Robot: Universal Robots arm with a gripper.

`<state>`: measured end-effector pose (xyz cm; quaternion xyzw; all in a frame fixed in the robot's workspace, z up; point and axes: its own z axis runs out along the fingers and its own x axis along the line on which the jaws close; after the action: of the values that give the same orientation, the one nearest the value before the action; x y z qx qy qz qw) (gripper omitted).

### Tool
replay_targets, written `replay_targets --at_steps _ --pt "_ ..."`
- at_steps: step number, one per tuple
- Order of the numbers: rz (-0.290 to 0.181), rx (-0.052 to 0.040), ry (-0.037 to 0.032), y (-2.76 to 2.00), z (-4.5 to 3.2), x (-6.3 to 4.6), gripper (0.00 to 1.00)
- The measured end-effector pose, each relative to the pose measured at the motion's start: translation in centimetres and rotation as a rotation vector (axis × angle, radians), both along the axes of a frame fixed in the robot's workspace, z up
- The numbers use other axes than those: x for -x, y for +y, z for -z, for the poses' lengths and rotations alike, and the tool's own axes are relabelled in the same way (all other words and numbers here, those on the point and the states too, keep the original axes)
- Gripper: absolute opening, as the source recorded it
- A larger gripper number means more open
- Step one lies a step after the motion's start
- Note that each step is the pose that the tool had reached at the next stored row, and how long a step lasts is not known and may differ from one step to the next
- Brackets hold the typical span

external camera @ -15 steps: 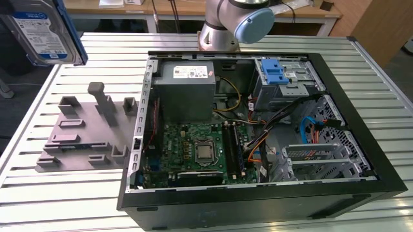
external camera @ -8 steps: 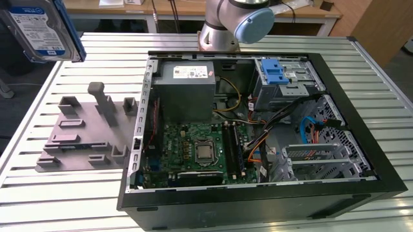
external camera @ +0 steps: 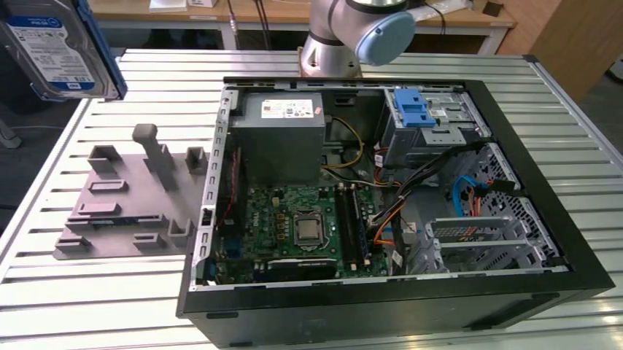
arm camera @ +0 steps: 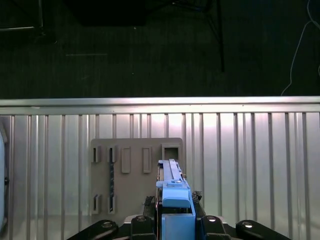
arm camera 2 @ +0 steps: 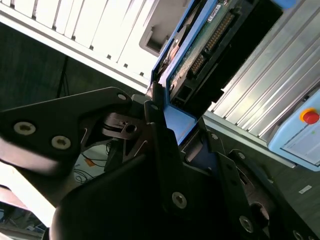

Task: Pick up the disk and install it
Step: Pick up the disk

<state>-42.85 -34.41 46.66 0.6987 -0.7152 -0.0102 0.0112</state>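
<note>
The disk (external camera: 58, 51), a silver drive with a white-and-blue label in a blue bracket, hangs in the air off the table's far corner at the exterior view's left. In the second wrist view my gripper (arm camera 2: 182, 132) is shut on the disk (arm camera 2: 200, 55), with black fingers (arm camera 2: 159, 135) clamping the blue bracket's end. In the first wrist view the disk (arm camera: 172, 187) stands edge-on between my gripper's (arm camera: 175, 220) fingers, above the grey holder (arm camera: 135, 175). The open computer case (external camera: 545, 182) lies on the table, with a drive cage (external camera: 428, 120) at its far corner.
The grey holder (external camera: 127, 204) with upright posts sits left of the case in the exterior view. Inside the case are a grey power supply (external camera: 282, 127), a motherboard (external camera: 302, 226) and loose cables (external camera: 467, 189). The arm's base (external camera: 331, 55) stands behind the case. A box with a red button (arm camera 2: 310, 116) lies below.
</note>
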Motion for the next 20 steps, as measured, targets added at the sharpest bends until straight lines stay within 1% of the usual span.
replay_targets --at_steps 2,4,7,12,20 --pt "0.000 0.0001 0.0002 -0.35 -0.01 0.0 0.36" --pt "0.000 0.0000 0.0000 -0.50 0.00 0.0 0.36" --pt "0.000 0.0000 0.0001 -0.56 0.00 -0.4 0.36" --pt "0.000 0.0000 0.0002 -0.62 0.00 -1.4 0.36" --pt "0.000 -0.0001 0.0003 -0.64 0.00 -2.6 0.36"
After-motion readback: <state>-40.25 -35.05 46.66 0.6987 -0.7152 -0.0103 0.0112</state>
